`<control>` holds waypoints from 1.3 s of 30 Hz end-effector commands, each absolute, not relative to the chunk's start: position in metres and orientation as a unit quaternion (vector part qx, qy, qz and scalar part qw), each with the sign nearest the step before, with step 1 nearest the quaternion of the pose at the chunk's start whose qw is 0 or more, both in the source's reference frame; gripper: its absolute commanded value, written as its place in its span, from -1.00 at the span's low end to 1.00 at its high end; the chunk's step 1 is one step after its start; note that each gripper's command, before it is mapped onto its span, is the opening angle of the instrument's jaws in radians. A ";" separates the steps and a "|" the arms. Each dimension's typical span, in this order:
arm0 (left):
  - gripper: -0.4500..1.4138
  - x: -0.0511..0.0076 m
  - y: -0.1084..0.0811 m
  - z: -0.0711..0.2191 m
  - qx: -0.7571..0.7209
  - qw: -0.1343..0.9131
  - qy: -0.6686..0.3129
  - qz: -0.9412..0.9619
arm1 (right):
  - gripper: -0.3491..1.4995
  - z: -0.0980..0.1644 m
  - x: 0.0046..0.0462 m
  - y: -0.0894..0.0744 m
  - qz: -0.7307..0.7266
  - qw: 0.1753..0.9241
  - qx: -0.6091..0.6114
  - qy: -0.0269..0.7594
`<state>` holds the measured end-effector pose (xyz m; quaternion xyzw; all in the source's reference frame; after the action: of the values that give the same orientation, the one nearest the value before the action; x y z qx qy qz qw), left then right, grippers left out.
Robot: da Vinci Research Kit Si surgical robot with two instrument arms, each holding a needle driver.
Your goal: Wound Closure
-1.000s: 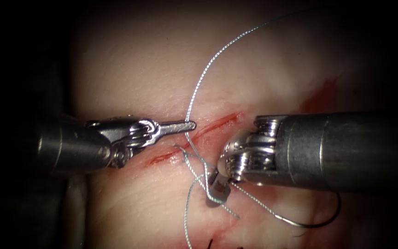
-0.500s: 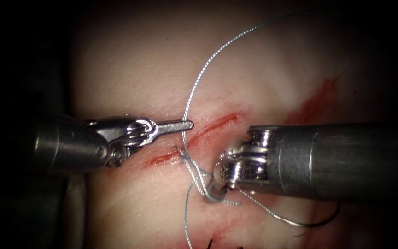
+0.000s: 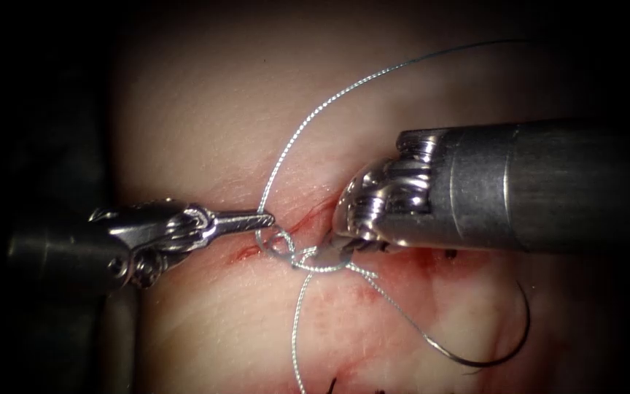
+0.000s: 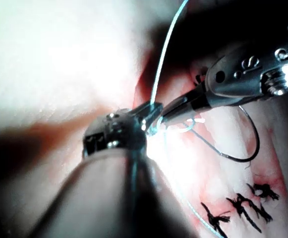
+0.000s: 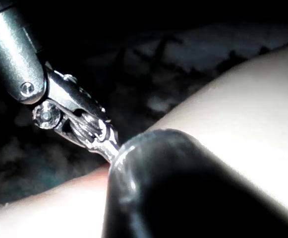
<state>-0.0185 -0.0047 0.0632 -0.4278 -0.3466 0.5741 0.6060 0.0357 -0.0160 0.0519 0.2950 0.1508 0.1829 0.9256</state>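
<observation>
While both tools meet at the cut (image 3: 315, 215) in mid-frame, the left tool (image 3: 265, 218) has its jaws closed on the thread (image 3: 308, 124) and the right tool (image 3: 335, 252) pinches the thread beside the small loops; uneven pull could slacken the loops or tear the tissue (image 3: 205, 109). Free of the tissue, the needle (image 3: 501, 349) lies unheld at lower right, a thin dark curve

Dark finished stitches (image 4: 243, 206) nearby
</observation>
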 end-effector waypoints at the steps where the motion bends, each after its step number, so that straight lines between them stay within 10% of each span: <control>1: -1.00 -0.0192 -0.005 0.063 -0.409 0.609 -0.352 0.582 | -1.00 0.052 0.0372 -0.015 0.199 0.922 0.286 0.169; 39: -1.00 -0.0265 -0.029 0.060 -0.140 0.444 -0.594 0.656 | -1.00 0.062 0.0374 -0.007 0.235 0.920 0.179 0.258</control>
<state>-0.0264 -0.0286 0.0601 -0.1348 -0.5957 0.6574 0.4413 0.0366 -0.0077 0.0621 0.1787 0.2583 0.2360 0.9196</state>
